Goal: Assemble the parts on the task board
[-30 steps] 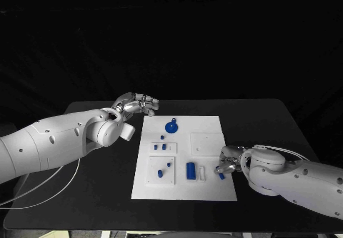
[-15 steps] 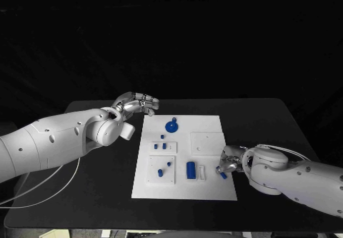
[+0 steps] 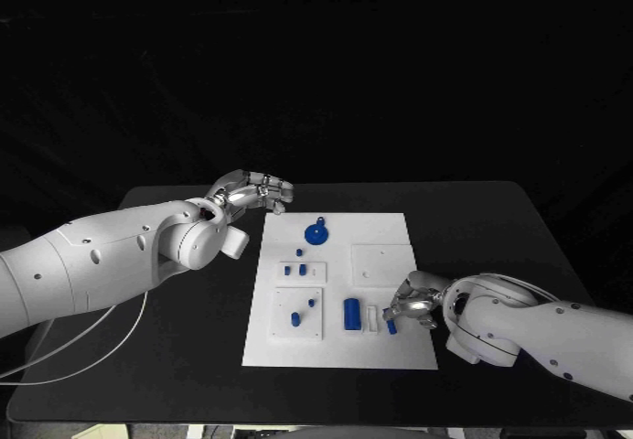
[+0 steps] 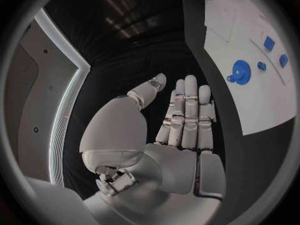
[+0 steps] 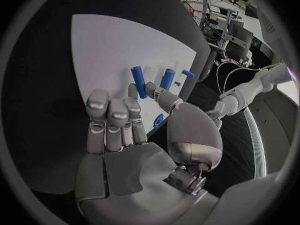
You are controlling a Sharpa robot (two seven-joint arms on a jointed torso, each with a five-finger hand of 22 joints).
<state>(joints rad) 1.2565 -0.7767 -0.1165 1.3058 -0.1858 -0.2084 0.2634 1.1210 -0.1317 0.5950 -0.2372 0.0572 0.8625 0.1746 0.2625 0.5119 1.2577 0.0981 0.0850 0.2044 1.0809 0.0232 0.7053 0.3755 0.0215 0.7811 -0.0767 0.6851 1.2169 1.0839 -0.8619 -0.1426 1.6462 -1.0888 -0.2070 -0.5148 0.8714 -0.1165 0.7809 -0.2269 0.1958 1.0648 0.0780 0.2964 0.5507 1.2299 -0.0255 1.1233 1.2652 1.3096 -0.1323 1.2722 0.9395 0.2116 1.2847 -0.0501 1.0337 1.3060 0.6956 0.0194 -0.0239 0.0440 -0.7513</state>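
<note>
Peg (image 3: 391,326), lower right of the board (image 3: 396,352), looks light, rigid and slippery; it is pinched near its end by the right hand (image 3: 412,306). Left hand (image 3: 253,191) is empty, fingers extended.

The right hand (image 3: 412,306) covers part of the small blue peg (image 3: 391,326) it pinches.

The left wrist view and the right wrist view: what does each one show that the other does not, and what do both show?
Left wrist view alone: the open left hand, holding nothing. Right wrist view alone: the right hand pinching a small blue cylinder part. Both show the round blue gear-like part and the white task board on the black table.
</note>
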